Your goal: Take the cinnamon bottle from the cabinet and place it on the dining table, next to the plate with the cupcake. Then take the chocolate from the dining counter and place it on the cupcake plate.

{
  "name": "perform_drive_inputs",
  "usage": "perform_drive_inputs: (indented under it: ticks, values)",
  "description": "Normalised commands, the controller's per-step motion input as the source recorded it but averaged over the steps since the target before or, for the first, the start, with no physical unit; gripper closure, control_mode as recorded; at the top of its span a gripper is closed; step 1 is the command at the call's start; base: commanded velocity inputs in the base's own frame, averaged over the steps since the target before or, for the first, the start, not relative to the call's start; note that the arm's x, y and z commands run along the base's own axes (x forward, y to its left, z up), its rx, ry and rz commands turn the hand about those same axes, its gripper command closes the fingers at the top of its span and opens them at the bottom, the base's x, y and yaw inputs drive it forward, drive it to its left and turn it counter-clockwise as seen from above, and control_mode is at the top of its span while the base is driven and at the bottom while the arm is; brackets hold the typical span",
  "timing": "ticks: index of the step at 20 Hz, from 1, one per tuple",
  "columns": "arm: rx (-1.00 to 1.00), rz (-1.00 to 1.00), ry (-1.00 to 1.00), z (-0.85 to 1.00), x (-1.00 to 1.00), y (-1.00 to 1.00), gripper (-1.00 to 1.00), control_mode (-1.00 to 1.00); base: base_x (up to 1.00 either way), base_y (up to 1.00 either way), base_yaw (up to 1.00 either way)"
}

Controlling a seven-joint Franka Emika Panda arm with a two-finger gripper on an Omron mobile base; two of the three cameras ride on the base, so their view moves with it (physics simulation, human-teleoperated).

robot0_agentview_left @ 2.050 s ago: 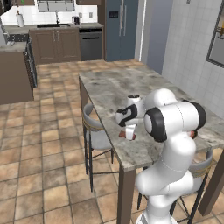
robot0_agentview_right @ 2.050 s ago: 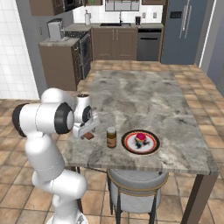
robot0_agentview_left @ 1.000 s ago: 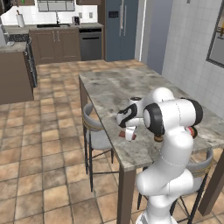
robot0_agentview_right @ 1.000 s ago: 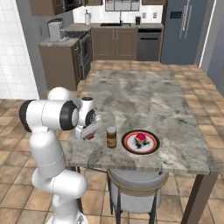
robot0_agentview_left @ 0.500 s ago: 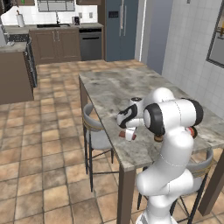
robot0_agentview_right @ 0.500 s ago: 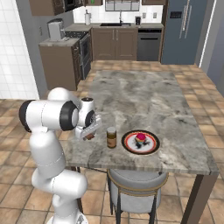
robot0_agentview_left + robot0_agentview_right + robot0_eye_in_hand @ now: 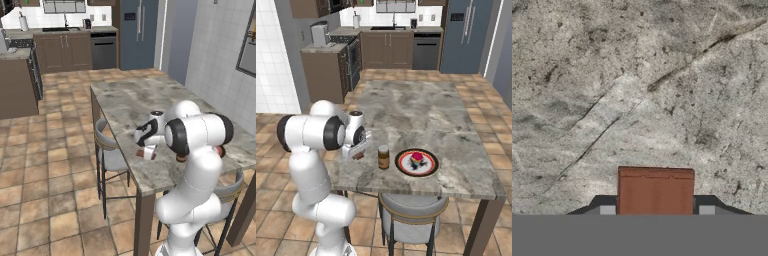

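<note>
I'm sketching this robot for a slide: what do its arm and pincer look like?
The arm is glossy white, built of rounded, bulbous segments with dark grey rings at the joints. The pincer has a white body with black panels and small dark finger tips. No cables or markings show.

base views: behind arm, left and right — share dining table (image 7: 131,102) | hand view: close, facing down

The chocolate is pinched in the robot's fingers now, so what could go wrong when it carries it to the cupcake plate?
The gripper is shut on the chocolate, but only the middle of the bar seems to sit between the fingers, so it might tip or slip out when lifted. The cinnamon bottle stands between the gripper and the plate, so a low sweep could knock it over. The cupcake takes up the plate's middle, so the bar might bump it.
</note>
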Motion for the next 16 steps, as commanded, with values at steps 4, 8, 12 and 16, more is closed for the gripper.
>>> perform_drive_inputs:
  ticks: [4, 8, 12, 16]
  values:
    - [0.01, -0.05, 0.00, 0.70, -0.01, -0.37, 1.00, -1.00, 0.00, 0.00, 0.00]
    - [0.05, -0.11, 0.00, 0.99, -0.01, -0.55, 1.00, -1.00, 0.00, 0.00, 0.00]
    - [0.06, -0.13, 0.00, 1.00, -0.01, -0.54, 1.00, -1.00, 0.00, 0.00, 0.00]
    - [0.01, -0.12, 0.02, 1.00, -0.13, -0.55, 1.00, -1.00, 0.00, 0.00, 0.00]
